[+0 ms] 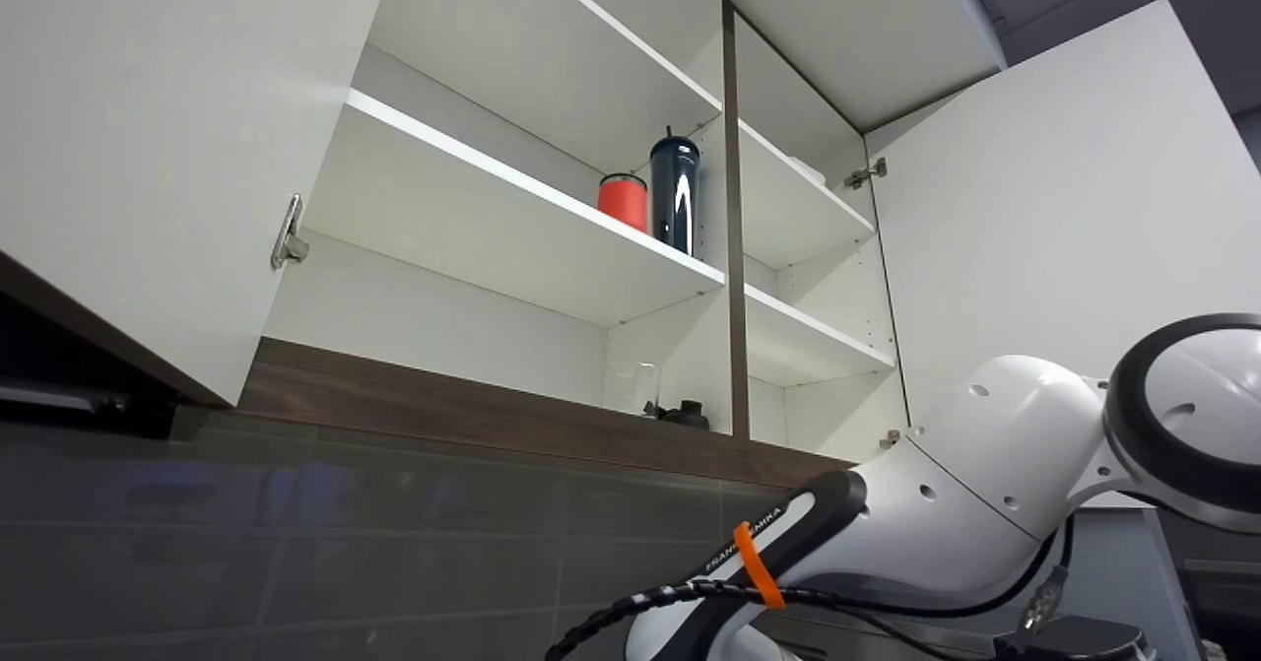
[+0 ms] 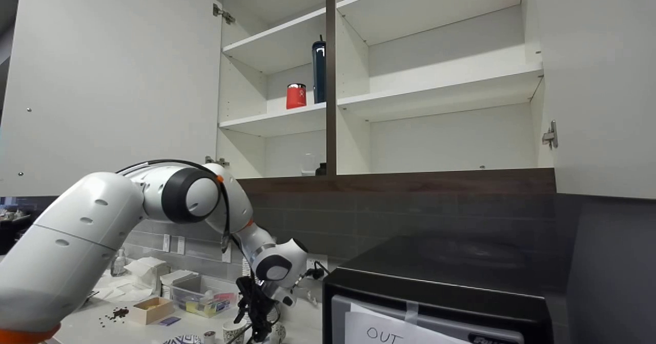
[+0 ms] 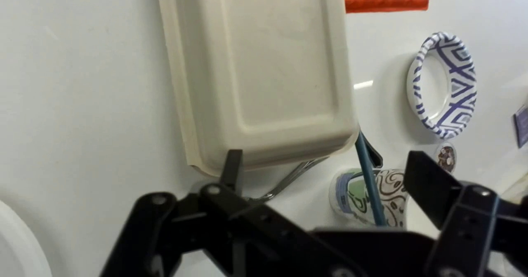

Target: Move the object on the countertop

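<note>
The task names no particular object. In the wrist view, a beige rectangular tray (image 3: pixel 284 62) lies on the white countertop (image 3: pixel 95 74). A metal utensil (image 3: pixel 288 180) pokes out from beside or under it. A patterned paper cup (image 3: pixel 371 196) and a thin blue stick (image 3: pixel 368 174) show between my fingers; the stick crosses in front of the cup. A blue-and-white bowl (image 3: pixel 443 85) and a red packet (image 3: pixel 387 0) lie beyond. My gripper (image 3: pixel 324 157) is open with nothing held; its left fingertip overlaps the tray's near edge in view. The gripper (image 2: pixel 253 308) also shows above the counter in an exterior view.
A black microwave (image 2: pixel 435 277) stands beside the arm. A clear bin (image 2: pixel 202 292) and a wooden box (image 2: pixel 151 309) stand on the counter. Open cabinets above hold a red tumbler (image 1: pixel 623 203) and a dark bottle (image 1: pixel 675 193). A white round item (image 3: pixel 16 244) is at the wrist view's corner.
</note>
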{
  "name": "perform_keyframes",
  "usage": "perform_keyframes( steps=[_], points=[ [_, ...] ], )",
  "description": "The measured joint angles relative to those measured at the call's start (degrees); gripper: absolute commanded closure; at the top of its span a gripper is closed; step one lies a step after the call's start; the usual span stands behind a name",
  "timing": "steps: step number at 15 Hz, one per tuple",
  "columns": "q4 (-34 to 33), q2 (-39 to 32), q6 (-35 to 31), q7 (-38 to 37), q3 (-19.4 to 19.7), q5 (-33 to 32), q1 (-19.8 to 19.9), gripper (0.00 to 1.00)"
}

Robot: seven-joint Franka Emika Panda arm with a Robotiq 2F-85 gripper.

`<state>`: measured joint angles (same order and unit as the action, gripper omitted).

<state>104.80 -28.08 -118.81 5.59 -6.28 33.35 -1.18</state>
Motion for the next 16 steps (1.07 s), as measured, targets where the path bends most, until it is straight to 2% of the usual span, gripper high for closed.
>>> perform_keyframes(
  steps=[8, 16],
  points=[
    [11.86, 8.32, -12.68, -15.99, 1.45, -5.03, -2.64, 0.0],
    [20.74, 15.65, -14.82, -22.73, 1.57, -6.55, -3.14, 0.0]
  ],
)
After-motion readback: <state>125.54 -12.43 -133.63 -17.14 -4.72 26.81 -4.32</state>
